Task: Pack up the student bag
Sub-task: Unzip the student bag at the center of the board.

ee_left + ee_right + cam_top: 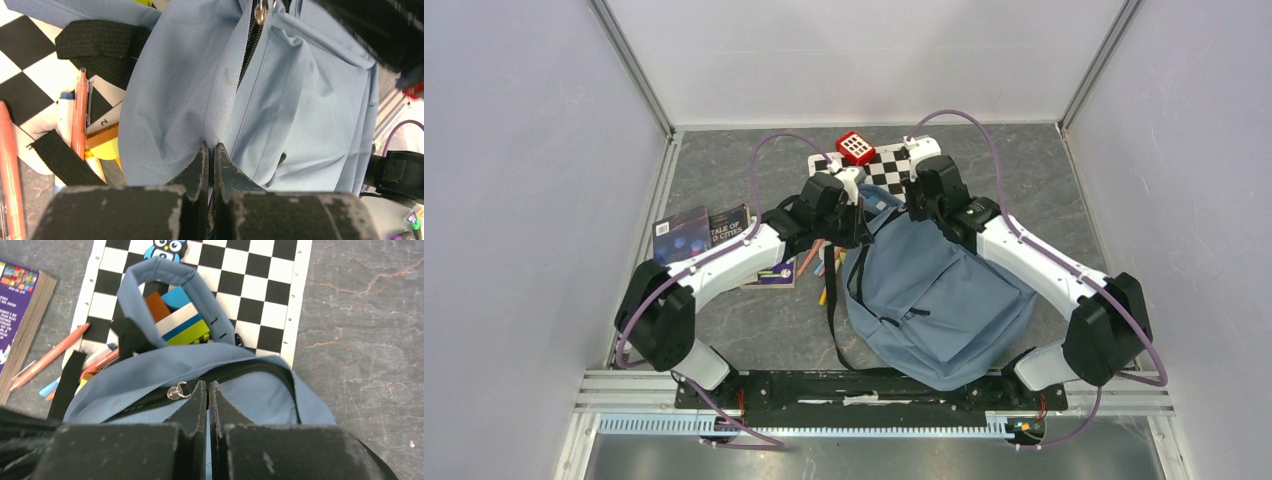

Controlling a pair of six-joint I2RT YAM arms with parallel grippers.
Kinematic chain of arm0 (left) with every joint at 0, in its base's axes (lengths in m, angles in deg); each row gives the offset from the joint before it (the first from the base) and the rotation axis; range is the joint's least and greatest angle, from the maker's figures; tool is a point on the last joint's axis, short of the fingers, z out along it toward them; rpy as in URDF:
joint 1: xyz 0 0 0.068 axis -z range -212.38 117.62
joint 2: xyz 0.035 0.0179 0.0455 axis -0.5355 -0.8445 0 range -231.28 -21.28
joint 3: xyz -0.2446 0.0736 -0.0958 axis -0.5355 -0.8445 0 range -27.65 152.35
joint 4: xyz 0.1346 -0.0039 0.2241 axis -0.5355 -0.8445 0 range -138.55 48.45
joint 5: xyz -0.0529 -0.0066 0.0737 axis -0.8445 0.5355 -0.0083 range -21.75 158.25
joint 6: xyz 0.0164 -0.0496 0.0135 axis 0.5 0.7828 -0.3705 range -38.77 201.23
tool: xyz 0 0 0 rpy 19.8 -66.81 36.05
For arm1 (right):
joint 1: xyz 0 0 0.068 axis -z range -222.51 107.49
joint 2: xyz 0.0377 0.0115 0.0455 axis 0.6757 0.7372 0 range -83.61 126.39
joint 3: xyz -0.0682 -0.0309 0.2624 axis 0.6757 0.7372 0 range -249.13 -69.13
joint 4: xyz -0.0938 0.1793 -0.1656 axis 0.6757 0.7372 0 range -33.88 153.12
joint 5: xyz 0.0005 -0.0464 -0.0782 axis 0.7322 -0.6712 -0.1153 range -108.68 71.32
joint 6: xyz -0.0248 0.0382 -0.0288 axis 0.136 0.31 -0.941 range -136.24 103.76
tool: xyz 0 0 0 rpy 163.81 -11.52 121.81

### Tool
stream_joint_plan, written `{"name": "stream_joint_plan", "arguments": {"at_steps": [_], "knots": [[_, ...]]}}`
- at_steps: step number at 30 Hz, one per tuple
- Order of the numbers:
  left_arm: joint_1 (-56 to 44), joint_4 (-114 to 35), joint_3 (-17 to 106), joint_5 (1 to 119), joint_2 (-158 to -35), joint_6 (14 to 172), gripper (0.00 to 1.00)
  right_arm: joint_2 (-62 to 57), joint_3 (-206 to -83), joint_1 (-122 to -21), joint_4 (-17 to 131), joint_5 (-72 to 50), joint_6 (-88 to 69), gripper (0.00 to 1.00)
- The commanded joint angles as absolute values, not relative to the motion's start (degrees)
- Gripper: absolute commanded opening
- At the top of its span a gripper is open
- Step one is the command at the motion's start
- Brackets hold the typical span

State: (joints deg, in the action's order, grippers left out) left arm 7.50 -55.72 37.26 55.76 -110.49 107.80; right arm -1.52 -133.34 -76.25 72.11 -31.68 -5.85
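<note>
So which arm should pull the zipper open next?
Right arm, probably. Its shut jaws seem to pinch the tab of the zipper pull on the student bag; the left arm seems to pinch fabric farther away.

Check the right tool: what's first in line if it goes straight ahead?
The student bag: the right tool, shut, seems to pinch the black tab of its zipper pull. Past that lies the carry handle, depth unclear.

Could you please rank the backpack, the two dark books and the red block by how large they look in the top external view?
1. blue-grey backpack, by far the largest.
2. left dark book.
3. Tale of Two Cities book.
4. red block, smallest.
</note>
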Motion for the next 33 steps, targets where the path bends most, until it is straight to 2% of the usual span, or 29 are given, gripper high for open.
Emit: {"name": "stream_joint_plan", "arguments": {"at_steps": [1, 8, 19, 20, 24, 29, 30, 33], "knots": [[7.62, -53.82, 33.21, 54.34, -104.77, 111.99, 0.02, 1.46, -139.43, -75.74, 73.75, -37.58, -7.26, 0.0], [7.62, -54.85, 27.29, 58.23, -97.52, 114.1, 0.02, 5.63, -141.51, -75.27, 74.23, -38.06, -7.54, 0.0], [7.61, -60.4, 21.89, 52.79, -90.43, 107.31, 0.03, 7.14, -137.95, -75.21, 72.4, -36.23, -7.78, 0.0], [7.61, -60.55, 21.76, 52.83, -89.82, 107.16, 0.07, 6.96, -137.65, -75.21, 71.81, -34.97, -7.86, 0.0], [7.65, -60.02, 23.17, 55.46, -89.11, 106.48, 0.41, 5.33, -135.79, -75.22, 68.72, -29.38, -8.5, 0.0], [7.45, -60.6, 31.54, 60.48, -96.27, 104.18, 0.78, 4.44, -134.93, -75.47, 67.5, -24.21, -9.3, 0.0], [7.34, -60.6, 33.42, 61.41, -98.51, 103.46, 0.83, 4.22, -134.55, -75.55, 67.56, -23.99, -9.33, 0.0], [6.74, -60.32, 38.75, 62.61, -104.81, 102.28, 0.88, 3.12, -132.92, -76.06, 67.59, -23.7, -9.06, 0.0]]}}
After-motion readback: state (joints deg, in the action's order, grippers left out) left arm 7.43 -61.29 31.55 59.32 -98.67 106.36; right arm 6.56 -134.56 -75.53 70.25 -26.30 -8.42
